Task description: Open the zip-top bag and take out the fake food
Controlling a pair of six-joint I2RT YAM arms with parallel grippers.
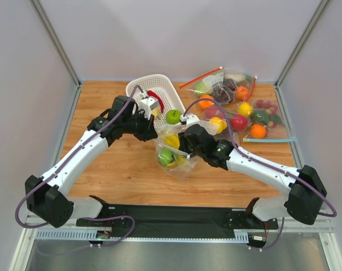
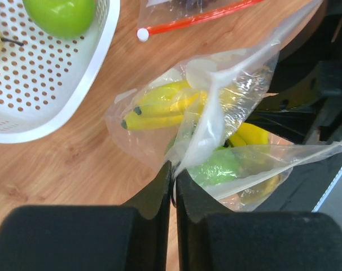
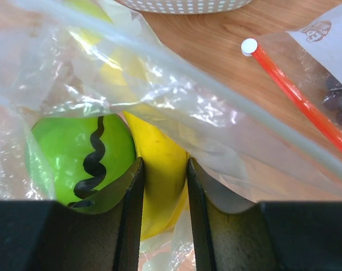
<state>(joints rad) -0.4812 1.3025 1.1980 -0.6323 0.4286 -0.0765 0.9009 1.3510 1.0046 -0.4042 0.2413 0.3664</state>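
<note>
Wood tabletop (image 1: 120, 175): left end effector (image 2: 172, 169) pinches crinkly bag (image 2: 227, 107); right end effector (image 3: 163, 164) clamps banana (image 3: 158, 189).

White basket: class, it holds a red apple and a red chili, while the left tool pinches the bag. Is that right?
No. The apple in the white basket is green, not red, as the top view shows; the red chili is there, and the left tool pinches the bag.

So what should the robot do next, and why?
Probably lift the right gripper out of the clear plastic zip-top bag, since its fingers hold a yellow plastic fruit inside, while the shut left gripper pinches the bag's edge.
</note>
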